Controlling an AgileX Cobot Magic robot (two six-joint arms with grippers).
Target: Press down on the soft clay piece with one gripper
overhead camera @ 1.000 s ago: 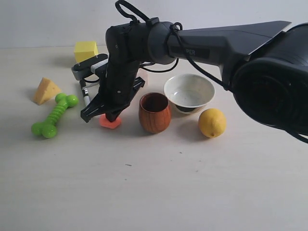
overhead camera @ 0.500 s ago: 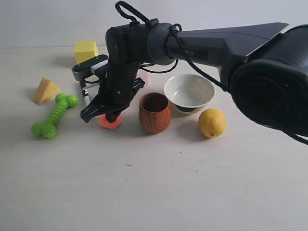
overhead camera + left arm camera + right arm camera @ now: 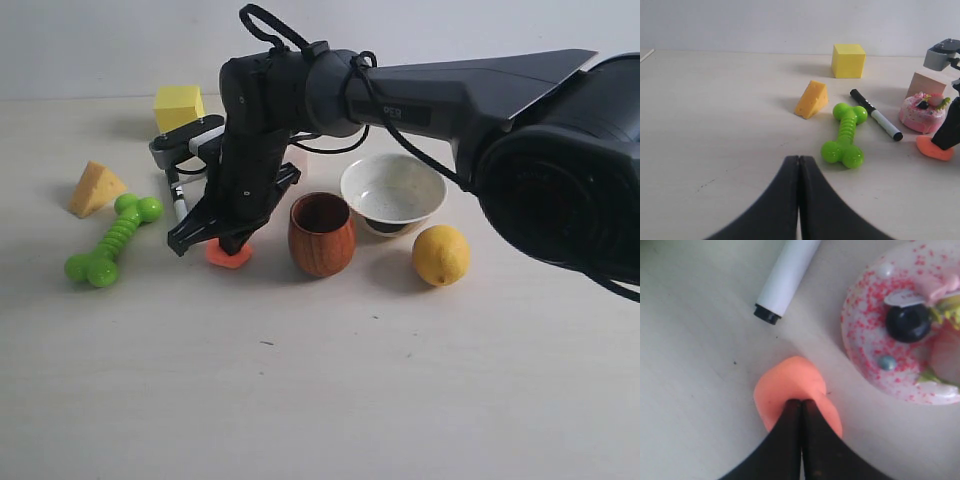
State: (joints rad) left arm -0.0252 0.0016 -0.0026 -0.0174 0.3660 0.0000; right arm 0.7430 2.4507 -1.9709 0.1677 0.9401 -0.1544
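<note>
**Barely a shift: right pincer planted on the clay**

Almost nothing has moved over the last second; the right arm (image 3: 450, 95) has only eased a touch, and its tips stay where they were. On the table (image 3: 320, 400), that arm reaches across to the left. The right pincer (image 3: 801, 405) has its fingers closed tight together, holding nothing, tips dug into the soft clay piece (image 3: 785, 382). The clay lies just beside the toy cake (image 3: 900, 330) and near the marker (image 3: 785, 275). The left pincer (image 3: 798, 162) is also closed and empty, well apart from the clay.

The contact is narrow, so a harder push could squeeze the lump sideways into the cake. The clay might also cling to the tips and lift with them.
</note>
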